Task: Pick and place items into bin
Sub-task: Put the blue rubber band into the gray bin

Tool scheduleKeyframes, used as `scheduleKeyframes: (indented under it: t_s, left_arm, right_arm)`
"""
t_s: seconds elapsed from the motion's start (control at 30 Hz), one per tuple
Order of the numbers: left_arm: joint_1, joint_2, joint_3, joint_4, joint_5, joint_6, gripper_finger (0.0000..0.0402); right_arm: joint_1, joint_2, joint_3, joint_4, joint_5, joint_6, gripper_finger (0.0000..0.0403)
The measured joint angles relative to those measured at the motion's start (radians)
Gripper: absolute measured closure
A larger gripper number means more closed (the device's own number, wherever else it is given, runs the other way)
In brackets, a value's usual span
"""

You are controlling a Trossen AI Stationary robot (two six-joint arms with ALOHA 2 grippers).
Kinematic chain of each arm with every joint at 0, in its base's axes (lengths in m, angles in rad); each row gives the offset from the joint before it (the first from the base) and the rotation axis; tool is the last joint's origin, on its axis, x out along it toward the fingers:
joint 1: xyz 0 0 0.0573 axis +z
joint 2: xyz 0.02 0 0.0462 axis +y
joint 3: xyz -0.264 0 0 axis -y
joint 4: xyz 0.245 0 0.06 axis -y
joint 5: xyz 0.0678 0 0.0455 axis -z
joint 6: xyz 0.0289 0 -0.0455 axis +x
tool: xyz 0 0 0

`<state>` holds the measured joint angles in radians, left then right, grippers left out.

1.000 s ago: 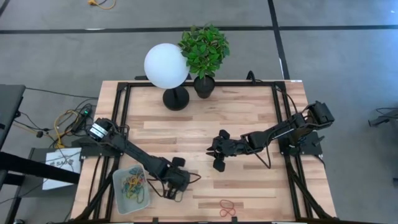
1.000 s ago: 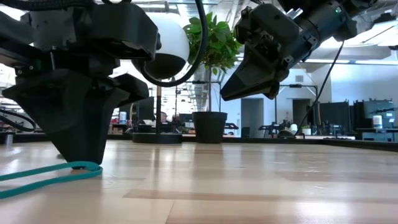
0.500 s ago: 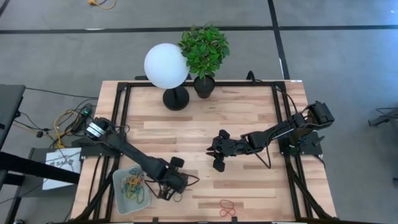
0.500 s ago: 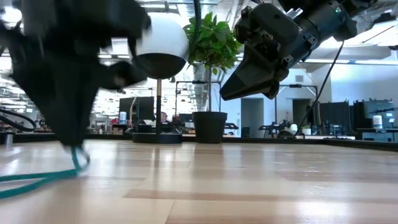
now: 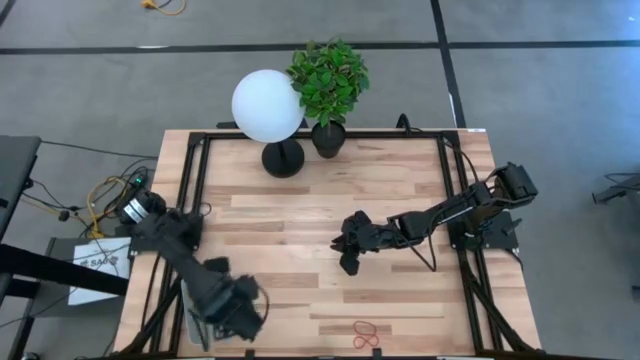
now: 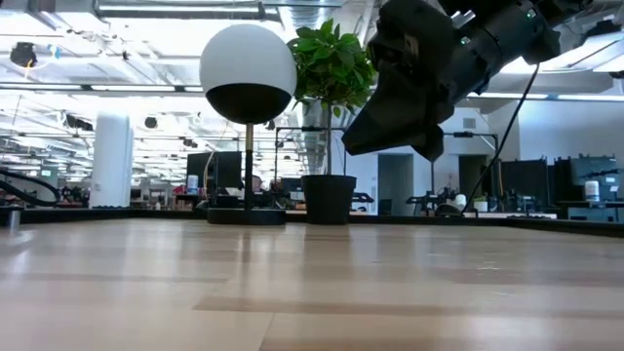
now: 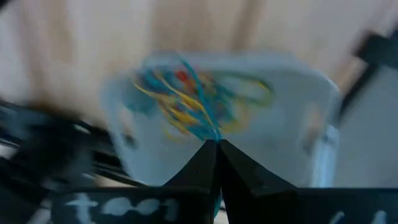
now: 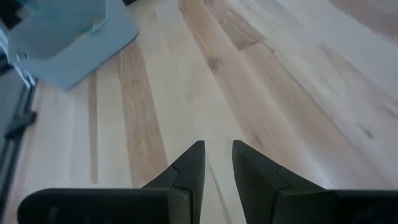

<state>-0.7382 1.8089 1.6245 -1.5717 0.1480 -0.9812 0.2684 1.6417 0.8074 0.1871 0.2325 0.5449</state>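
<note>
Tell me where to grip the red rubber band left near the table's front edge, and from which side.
Come straight down on the red rubber band: it lies flat on the wood, so only a top approach fits. Pinch across one strand near the loop's middle. The right gripper, hovering mid-table, looks nearer; the left gripper is over the bin.

The light wooden table (image 5: pixel 330 200) carries a white globe lamp (image 5: pixel 268 106) and a potted plant (image 5: pixel 328 80) at its far edge, the bin (image 8: pixel 68 37) near-left, and a red rubber band (image 5: pixel 365 331) near the front edge.
</note>
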Motion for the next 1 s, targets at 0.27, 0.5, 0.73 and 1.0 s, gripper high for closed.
scheduleKeyframes:
  t_s: [0.27, 0.5, 0.73, 1.0]
  left_arm:
    - [-0.168, -0.015, -0.028, 0.001, 0.049, -0.232, 0.0401]
    - [-0.234, -0.015, -0.148, 0.078, -0.030, -0.300, 0.0401]
    - [-0.228, -0.015, -0.273, 0.279, -0.038, -0.205, 0.0401]
    - [-0.183, -0.015, -0.325, 0.348, -0.049, -0.192, 0.0401]
  right_arm:
    - [-0.002, 0.000, 0.000, 0.004, 0.000, 0.060, 0.0326]
    - [-0.002, 0.000, 0.000, 0.010, 0.000, 0.060, 0.0326]
    - [-0.002, 0.000, 0.000, 0.018, 0.003, 0.058, 0.0326]
    - [-0.044, 0.000, 0.000, 0.030, 0.002, -0.019, 0.0326]
